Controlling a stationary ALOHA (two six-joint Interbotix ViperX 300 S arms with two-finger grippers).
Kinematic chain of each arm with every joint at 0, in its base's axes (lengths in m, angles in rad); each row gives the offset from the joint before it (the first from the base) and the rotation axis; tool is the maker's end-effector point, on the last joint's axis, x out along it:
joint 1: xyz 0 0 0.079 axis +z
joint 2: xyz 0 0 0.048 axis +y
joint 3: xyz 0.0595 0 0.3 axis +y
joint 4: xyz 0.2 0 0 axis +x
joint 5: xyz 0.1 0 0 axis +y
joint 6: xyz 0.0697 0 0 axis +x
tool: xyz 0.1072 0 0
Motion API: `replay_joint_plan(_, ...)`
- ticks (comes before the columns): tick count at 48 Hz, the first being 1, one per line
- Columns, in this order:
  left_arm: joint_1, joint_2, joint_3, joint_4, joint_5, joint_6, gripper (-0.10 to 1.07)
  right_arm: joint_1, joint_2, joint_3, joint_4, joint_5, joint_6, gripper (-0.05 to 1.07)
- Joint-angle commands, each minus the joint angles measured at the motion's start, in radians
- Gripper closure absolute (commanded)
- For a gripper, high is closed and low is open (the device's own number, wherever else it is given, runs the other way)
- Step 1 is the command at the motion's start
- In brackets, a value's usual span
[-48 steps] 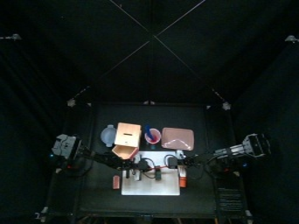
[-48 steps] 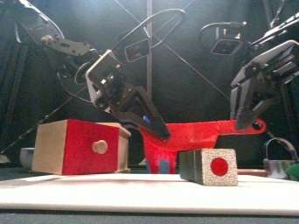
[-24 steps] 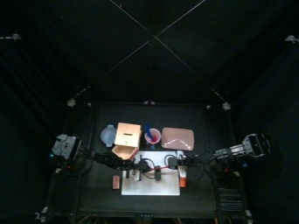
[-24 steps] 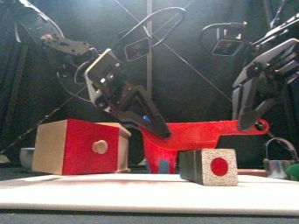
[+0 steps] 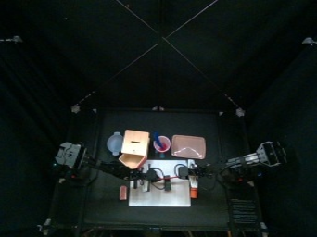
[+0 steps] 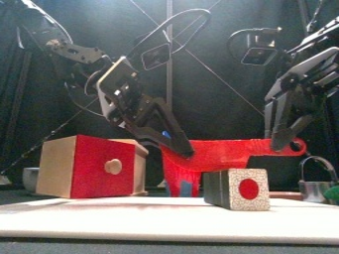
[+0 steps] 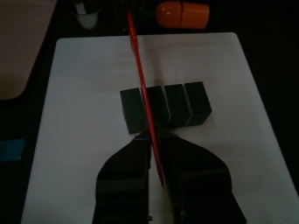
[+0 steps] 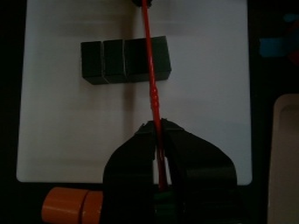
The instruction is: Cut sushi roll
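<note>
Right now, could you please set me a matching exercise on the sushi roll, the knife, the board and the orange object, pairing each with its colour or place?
Things:
1. sushi roll
2. knife
3. board
4. orange object

Descriptions:
A. white, bearing the roll
B. off the board, beyond one of its short ends
C. dark, in segments side by side
D. thin and red, held by the left gripper and the right gripper

Pairs: 1-C, 2-D, 3-A, 4-B
</note>
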Motion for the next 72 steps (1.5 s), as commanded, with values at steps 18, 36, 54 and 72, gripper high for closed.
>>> replay_joint_plan(18,-0.005,0.021,-0.009,0.000,0.008,0.000,0.49,-0.009,0.049,-0.008,-0.005,-0.037,0.000,0.62)
replay_joint_plan(36,0.060,0.025,-0.014,0.048,0.103,0.012,0.49,-0.008,0.163,-0.021,-0.009,-0.048,-0.002,0.62)
replay_joint_plan(54,0.092,-0.023,-0.017,0.094,0.107,0.014,0.49,-0.015,0.072,-0.038,-0.080,0.025,-0.003,0.62)
replay_joint_plan(72,0.000,-0.043,-0.017,0.121,0.101,0.012,0.49,0.052,-0.046,-0.018,-0.067,0.061,0.000,0.62)
